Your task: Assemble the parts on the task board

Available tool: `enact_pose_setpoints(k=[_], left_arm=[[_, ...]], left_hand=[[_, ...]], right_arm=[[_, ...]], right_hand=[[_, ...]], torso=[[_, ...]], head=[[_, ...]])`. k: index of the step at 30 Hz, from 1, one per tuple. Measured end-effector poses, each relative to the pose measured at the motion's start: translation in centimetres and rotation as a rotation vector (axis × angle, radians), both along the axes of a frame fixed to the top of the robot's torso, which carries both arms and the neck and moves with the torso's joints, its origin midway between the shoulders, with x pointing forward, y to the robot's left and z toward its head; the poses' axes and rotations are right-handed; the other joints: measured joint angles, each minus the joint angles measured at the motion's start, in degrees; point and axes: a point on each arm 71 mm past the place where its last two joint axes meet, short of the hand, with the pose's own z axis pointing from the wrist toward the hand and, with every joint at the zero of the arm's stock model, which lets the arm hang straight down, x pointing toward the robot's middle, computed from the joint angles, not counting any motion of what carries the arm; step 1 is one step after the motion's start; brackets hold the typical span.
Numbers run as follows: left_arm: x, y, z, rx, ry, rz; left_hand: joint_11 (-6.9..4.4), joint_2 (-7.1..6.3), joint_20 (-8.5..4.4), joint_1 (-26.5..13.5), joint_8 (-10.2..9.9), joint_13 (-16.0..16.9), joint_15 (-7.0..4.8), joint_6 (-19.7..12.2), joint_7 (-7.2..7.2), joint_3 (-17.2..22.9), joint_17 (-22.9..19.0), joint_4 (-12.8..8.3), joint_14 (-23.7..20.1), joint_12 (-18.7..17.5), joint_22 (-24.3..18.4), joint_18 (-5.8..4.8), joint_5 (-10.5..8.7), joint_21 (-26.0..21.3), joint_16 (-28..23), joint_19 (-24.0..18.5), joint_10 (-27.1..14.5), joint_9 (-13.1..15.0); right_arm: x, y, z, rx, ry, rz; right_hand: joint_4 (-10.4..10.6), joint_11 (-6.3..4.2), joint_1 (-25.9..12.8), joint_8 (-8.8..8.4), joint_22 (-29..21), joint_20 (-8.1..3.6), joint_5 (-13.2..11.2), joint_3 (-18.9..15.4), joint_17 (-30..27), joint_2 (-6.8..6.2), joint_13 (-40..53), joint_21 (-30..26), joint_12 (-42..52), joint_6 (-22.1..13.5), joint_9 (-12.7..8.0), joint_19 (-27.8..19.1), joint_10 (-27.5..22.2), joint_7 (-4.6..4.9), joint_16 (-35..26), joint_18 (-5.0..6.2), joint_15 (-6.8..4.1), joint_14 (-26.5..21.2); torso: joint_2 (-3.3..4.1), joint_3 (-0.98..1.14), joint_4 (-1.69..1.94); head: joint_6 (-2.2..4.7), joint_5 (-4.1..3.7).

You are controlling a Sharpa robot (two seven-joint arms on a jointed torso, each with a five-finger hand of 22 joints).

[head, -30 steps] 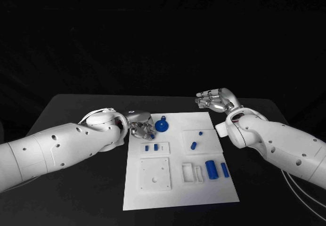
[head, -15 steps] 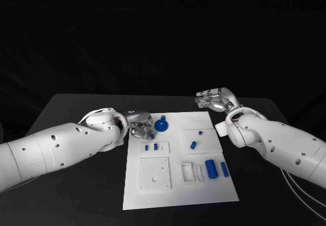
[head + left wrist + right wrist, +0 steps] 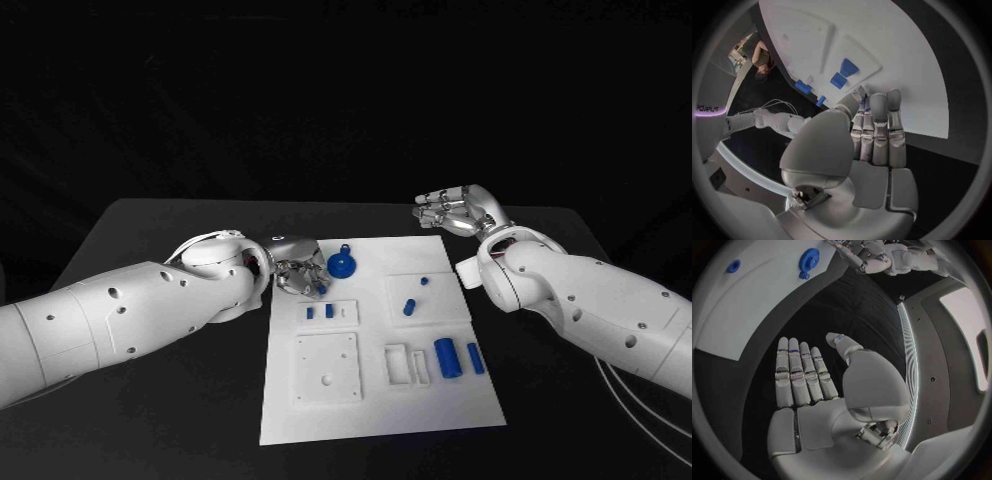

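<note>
Currently left hand (image 3: pixel 299 274) at task board's (image 3: pixel 378 420) far-left edge, fingers closed, hold unclear | right hand (image 3: pixel 457 212) open, empty, far right | round blue part (image 3: pixel 343 265) alongside; holding still, likely.

Left hand (image 3: pixel 297 270) fingers (image 3: pixel 877 107) cover small blue part (image 3: pixel 862 101); grasp unclear.

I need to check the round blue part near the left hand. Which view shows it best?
The head view: the round blue part lies whole on the task board, just beside the left hand. The right wrist view shows it small and bent at the rim.
</note>
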Motion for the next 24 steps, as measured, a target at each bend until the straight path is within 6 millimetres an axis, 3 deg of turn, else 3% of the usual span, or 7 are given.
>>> enact_pose_setpoints(k=[24], left_arm=[[-0.02,0.09,-0.19,-0.002,-0.001,-0.005]], left_hand=[[-0.33,0.45,-0.2,0.45,-0.13,0.06,-0.23,0.15,-0.18,-2.53,0.39,-1.26,-0.59,1.95,0.0,0.0,0.0,0.25,1.34,-0.2,-0.6,0.01]], right_arm=[[0.04,-0.01,-0.04,0.0,0.001,-0.001]], right_hand=[[0.0,0.0,0.0,0.0,0.0,0.0,0.0,0.0,0.0,0.0,0.0,0.0,0.0,0.0,0.0,0.0,0.0,0.0,0.0,0.0,-0.02,0.01]], torso=[[0.0,0.01,-0.02]], head=[[-0.05,-0.13]])
